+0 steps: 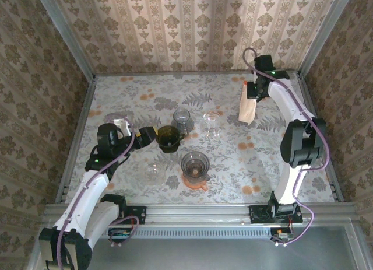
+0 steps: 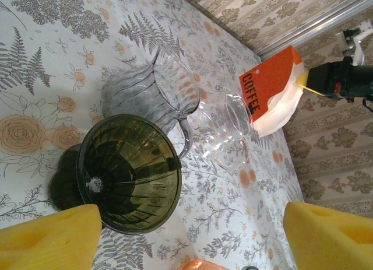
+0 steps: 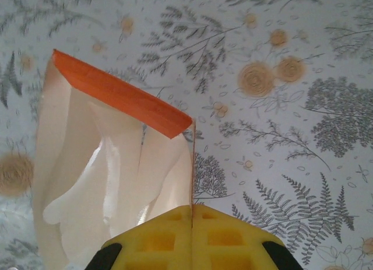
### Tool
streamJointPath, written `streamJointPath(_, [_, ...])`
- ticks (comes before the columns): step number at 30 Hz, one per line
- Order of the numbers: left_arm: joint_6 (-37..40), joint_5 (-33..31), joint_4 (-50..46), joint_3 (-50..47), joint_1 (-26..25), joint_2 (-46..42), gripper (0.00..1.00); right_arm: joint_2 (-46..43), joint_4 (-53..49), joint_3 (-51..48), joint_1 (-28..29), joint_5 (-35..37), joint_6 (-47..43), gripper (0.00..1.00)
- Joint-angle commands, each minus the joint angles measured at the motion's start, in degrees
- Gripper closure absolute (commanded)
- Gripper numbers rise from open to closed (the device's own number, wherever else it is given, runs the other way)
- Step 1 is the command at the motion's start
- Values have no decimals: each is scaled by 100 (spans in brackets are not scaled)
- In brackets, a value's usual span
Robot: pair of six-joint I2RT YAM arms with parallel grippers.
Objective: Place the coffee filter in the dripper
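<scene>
Right gripper (image 1: 252,94) has its yellow pads (image 3: 233,241) pressed together on the thin side seam of the coffee filter pack (image 1: 247,111), which hangs from it at the far right of the table (image 1: 145,86). In the right wrist view the gripper (image 3: 192,214) pinches the pack's edge (image 3: 111,165) while the orange header strip slants across the top and the pale filters bulge to the left. The left wrist view shows the pack (image 2: 271,92) side-on, "COFFEE" printed on the orange flap and white paper sagging below it, apparently lifted off the surface. It sits near the metal frame rail (image 1: 303,86) at the table's far right corner, with open patterned tabletop below and to its left. Left gripper (image 1: 148,134) stands with its jaws wide apart, holding nothing, its fingers (image 2: 49,241) flanking the near side of the dark green dripper (image 1: 168,138) – mouth up and empty (image 2: 131,179). Just beyond it stands a ribbed clear jug (image 1: 183,121), touching or nearly touching it in the left wrist view (image 2: 154,92), then a clear glass (image 1: 212,123) further right. A grey dripper (image 1: 194,165) on an orange base sits nearer the front edge, and a small clear glass (image 1: 154,169) lies to its left – the stretch between this cluster and the pack is bare table.
</scene>
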Motion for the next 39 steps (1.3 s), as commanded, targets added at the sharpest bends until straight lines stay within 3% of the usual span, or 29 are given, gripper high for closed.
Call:
streamJointPath(1, [-66, 120, 126, -43, 39, 32, 16, 196, -380, 259, 134, 176, -501, 98])
streamJointPath(23, [-119, 102, 139, -51, 48, 161, 17, 1230, 157, 1092, 294, 331, -453, 95])
streamJointPath(33, [-135, 120, 156, -42, 48, 183, 18, 989, 325, 819, 348, 570, -282, 65])
streamJointPath(39, [-153, 120, 174, -42, 48, 182, 17, 575, 537, 555, 348, 609, -18, 57])
